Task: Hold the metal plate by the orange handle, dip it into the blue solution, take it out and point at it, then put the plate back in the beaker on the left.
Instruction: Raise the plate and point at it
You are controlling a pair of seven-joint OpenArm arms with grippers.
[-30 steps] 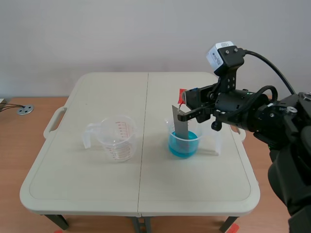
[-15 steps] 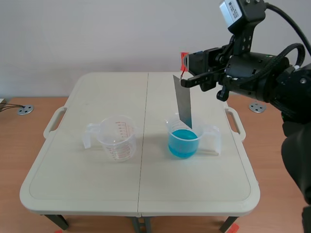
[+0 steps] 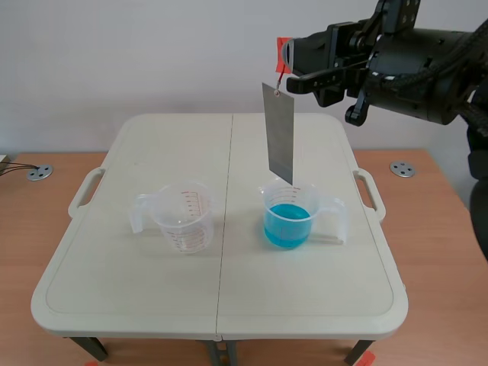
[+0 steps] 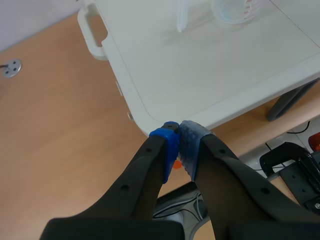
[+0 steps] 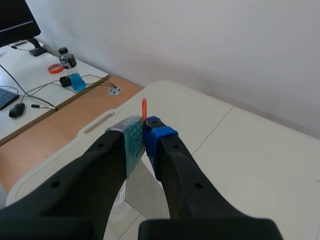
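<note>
My right gripper [image 3: 285, 55] is high above the table, shut on the orange handle [image 3: 283, 47] of the grey metal plate [image 3: 279, 134]. The plate hangs clear of the beaker of blue solution [image 3: 289, 216], its lower corner just above the rim. In the right wrist view the orange handle [image 5: 144, 111] stands pinched between my right gripper's [image 5: 143, 136] pads, and the plate [image 5: 143, 187] hangs below them. The empty clear beaker [image 3: 185, 216] with red marks stands at the table's left. My left gripper [image 4: 178, 141] is shut on nothing, off the table's near left corner.
The white folding table [image 3: 221, 297] has carry handles at both sides. In the left wrist view the table corner [image 4: 165, 102] lies ahead of the fingers, with the empty beaker [image 4: 235, 9] farther on. A desk with a mouse and cables [image 5: 30, 95] lies beyond the table.
My right arm has risen, lifting the metal plate out of the blue solution until it hangs clear above the beaker. Both beakers have stayed in place.
</note>
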